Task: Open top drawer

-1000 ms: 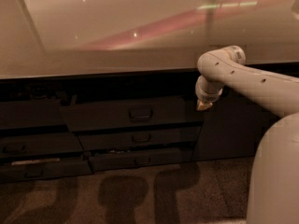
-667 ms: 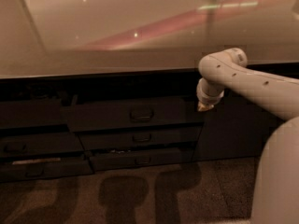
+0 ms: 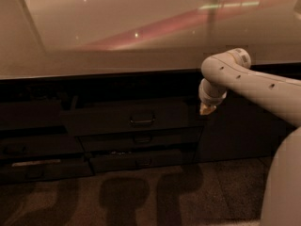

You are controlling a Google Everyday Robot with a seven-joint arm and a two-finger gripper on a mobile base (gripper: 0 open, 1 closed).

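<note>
The top drawer (image 3: 108, 121) is the widest dark grey front under the counter, with a small rectangular pull handle (image 3: 142, 120) at its middle. It stands out slightly from the cabinet. My gripper (image 3: 205, 108) hangs from the white arm (image 3: 244, 81), pointing down, just past the drawer's right end and level with its top edge. It is to the right of the handle and apart from it. It holds nothing that I can see.
A pale glossy countertop (image 3: 141, 36) overhangs the drawers. Two shorter drawer fronts (image 3: 141, 139) (image 3: 141, 161) sit below the top one, with more drawers at the left (image 3: 33, 147). A dark cabinet door (image 3: 240, 131) is at the right. My white body (image 3: 282, 182) fills the lower right.
The gripper has moved slightly beside the drawer's right end. The top drawer has come out slightly.
</note>
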